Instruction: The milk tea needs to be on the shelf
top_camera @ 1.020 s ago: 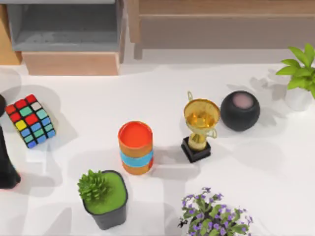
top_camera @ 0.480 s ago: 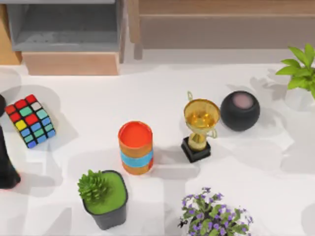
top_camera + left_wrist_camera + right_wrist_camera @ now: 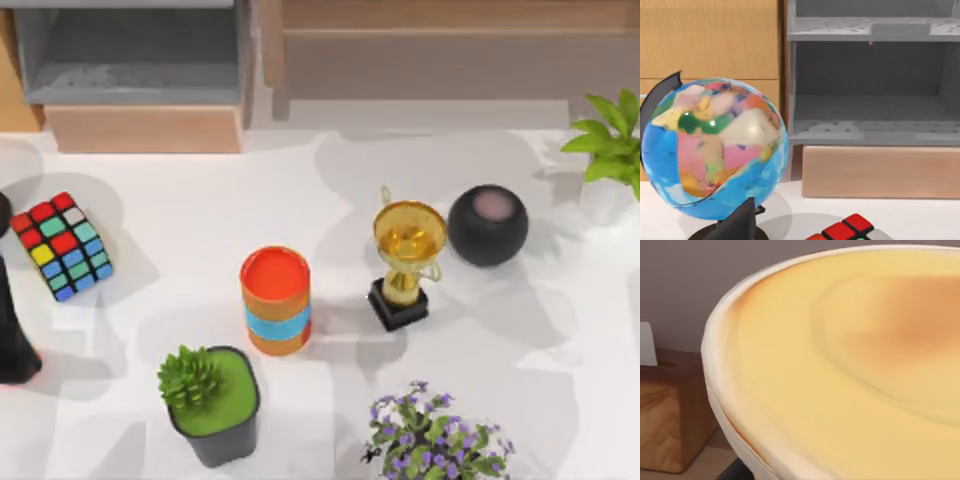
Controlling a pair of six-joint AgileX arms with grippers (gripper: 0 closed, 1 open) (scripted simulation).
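the milk tea (image 3: 275,300) stands upright near the middle of the bench (image 3: 200,230), with the potted succulent (image 3: 208,402) just beside it toward the near edge and the gold trophy (image 3: 406,262) to its right, apart from it. the grey shelf (image 3: 130,55) sits at the far left of the bench, well apart from the cup; its compartment appears vacant. the rubik's cube (image 3: 62,246) lies between them, off to the left.

handling: the cup is probably light and rigid, with a smooth wall that may slip. take hold across the side wall at the light-blue band, below the flat red top, and keep it upright.

hand state: cannot tell for either hand, left or right. the left wrist view faces a globe (image 3: 714,147) and the shelf.
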